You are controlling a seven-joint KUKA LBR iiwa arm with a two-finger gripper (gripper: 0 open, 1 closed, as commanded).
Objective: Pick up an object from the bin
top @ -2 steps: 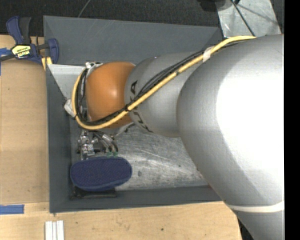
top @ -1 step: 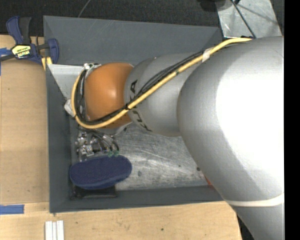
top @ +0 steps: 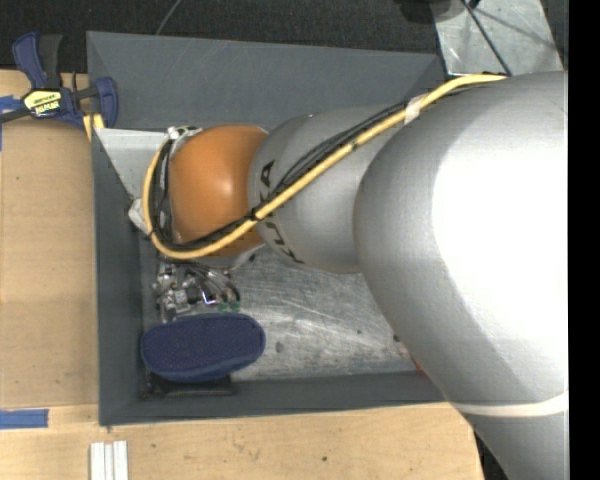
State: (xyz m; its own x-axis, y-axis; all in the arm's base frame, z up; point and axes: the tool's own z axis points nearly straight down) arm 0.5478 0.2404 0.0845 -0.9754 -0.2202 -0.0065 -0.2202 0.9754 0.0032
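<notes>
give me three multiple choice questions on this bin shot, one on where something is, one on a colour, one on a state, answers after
1. Where in the bin does the oval textured pad lie?
A) the view's lower-left corner
B) the view's upper-right corner
C) outside, on the cardboard

2. What colour is that pad?
A) red
B) dark blue
C) yellow

3. How does the gripper stand relative to the pad?
A) down in the bin, close by the pad
B) raised clear above the bin's rim
C) at the far side of the bin from it

Answers:
1 A, the pad lies by the lower-left walls.
2 B, its whole surface is dark blue.
3 A, the gripper sits under the orange wrist cover, right next to the pad.
</notes>
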